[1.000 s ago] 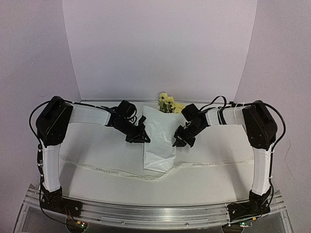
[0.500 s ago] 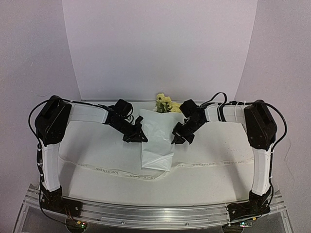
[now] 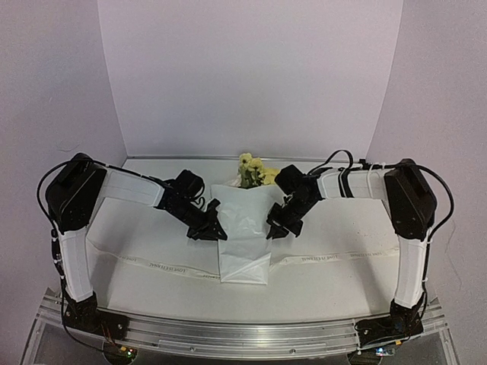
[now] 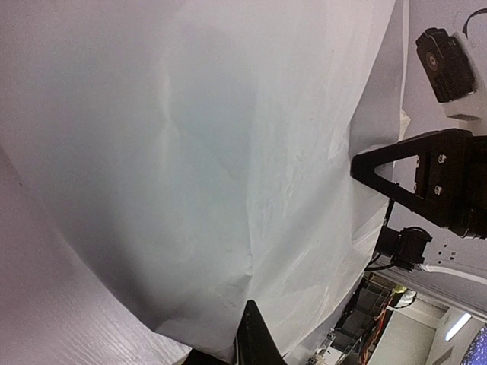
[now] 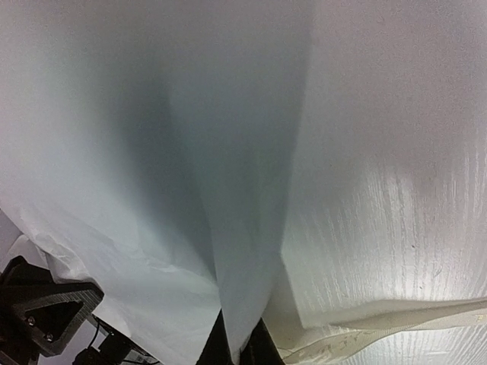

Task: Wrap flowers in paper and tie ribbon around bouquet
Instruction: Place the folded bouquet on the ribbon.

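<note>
Tabletop (image 3: 137, 228), white and flat, shows wide to the left of the thin white crinkly paper (image 3: 243, 236). The paper lies in the middle as a tall folded wrap. A long narrow cream-white ribbon (image 3: 152, 265) runs over that bare part, goes under the near end of the paper and comes out on its right side.

The left gripper (image 3: 217, 231) is at the left edge of the paper, about halfway along it. Its black fingers are almost closed and they pinch that edge. In the left wrist view one fingertip (image 4: 255, 338) pokes up under a fold, and the sheet fills most of the view.

Small pale yellow fluffy flowers (image 3: 252, 169) with green leaves stick out of the far end of the paper, close to the white back wall (image 3: 251, 76). Their stems are hidden inside the paper.

The right gripper (image 3: 272, 230) is at the right edge of the paper, across from the left one, with the wrap between them. It is closed tight on the paper. The right wrist view shows a thin fold running down between the dark fingertips (image 5: 262, 351).

To the right of the paper more white tabletop shows, crossed by the ribbon. The near end of the paper sits well back from the metal rail (image 3: 243, 331) at the front.
</note>
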`<state>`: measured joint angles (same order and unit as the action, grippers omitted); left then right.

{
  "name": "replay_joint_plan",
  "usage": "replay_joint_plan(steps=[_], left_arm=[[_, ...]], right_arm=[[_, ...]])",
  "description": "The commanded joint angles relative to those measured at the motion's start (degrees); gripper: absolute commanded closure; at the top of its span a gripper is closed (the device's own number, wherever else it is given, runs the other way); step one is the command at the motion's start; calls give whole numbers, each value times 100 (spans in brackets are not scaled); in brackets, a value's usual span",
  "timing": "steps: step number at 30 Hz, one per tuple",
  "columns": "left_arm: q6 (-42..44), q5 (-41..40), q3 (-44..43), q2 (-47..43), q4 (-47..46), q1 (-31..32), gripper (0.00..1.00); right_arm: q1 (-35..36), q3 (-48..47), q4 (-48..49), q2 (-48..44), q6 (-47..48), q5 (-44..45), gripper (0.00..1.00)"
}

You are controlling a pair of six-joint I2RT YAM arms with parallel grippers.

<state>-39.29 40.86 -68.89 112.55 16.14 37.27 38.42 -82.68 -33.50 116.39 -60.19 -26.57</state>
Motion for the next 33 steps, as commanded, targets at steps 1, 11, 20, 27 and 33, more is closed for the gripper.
replay_joint_plan(steps=[1, 11, 20, 27, 33], left_arm=[[-353, -68, 322, -591, -375, 234, 94], [-867, -522, 1021, -1034, -749, 830, 94], [-1393, -1080, 1368, -1214, -937, 1062, 94], [-1814, -2303, 1316, -1677, -243, 1063, 52], [-3279, -4652, 1469, -2745, 1698, 738, 31]], right_arm=[[133, 444, -113, -669, 91, 277, 100], [515, 1430, 63, -1363, 165, 625, 100], [687, 2160, 399, -1683, 142, 815, 100], [695, 2364, 448, -2017, 426, 857, 50], [696, 2512, 40, -2764, 907, 1200, 22]])
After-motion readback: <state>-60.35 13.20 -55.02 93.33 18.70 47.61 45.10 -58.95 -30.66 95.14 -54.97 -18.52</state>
